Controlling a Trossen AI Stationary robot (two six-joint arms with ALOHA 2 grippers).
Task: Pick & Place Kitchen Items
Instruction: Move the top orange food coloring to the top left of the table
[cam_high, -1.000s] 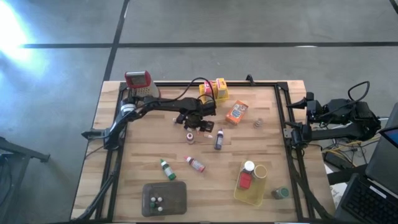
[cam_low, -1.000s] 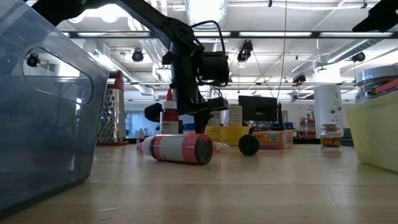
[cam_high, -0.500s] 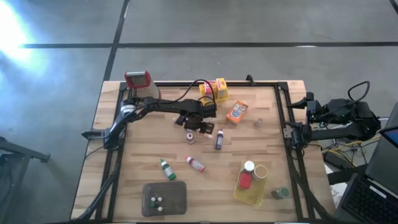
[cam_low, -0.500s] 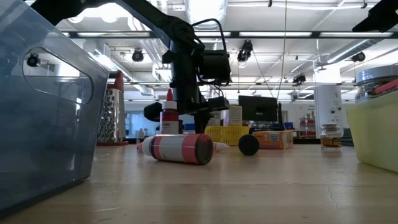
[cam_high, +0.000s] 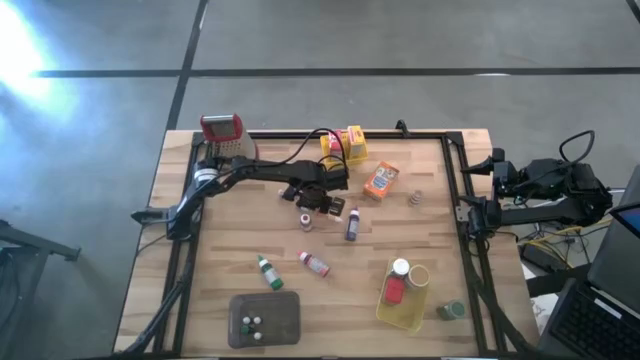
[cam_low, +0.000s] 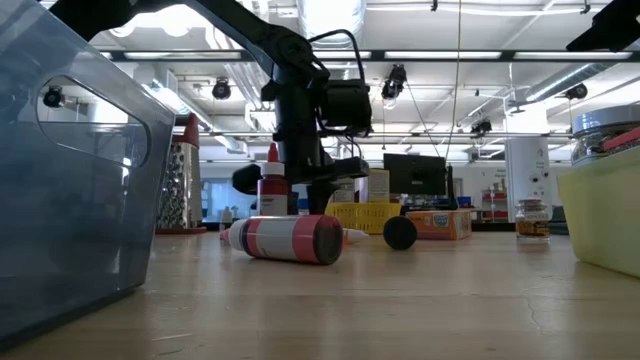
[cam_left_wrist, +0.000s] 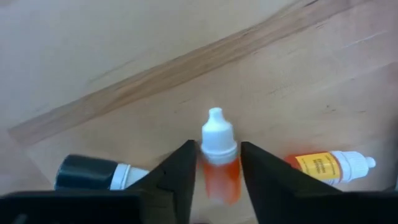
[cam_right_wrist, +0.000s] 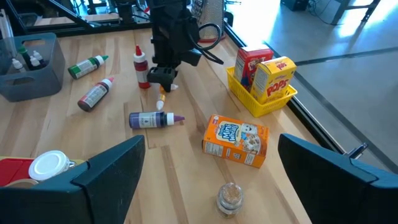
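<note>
Two bottles (cam_left_wrist: 93, 173) flank orange bottle (cam_left_wrist: 219, 167)

This is a robotics lab or workshop set in a large industrial hall, not a home kitchen. A wooden table (cam_high: 420, 230) fenced by a black metal frame (cam_high: 452, 200) stands on a bare grey concrete floor (cam_high: 400, 40) marked with dark lines. The low view looks across the table into an open room with an exposed ceiling of beams and strip lights (cam_low: 420, 55), hanging cables (cam_low: 459, 70) and a monitor (cam_low: 413, 172) on a bench behind. Beside the table sit an open laptop (cam_high: 600, 315) and loose wiring (cam_high: 545, 240).
</note>
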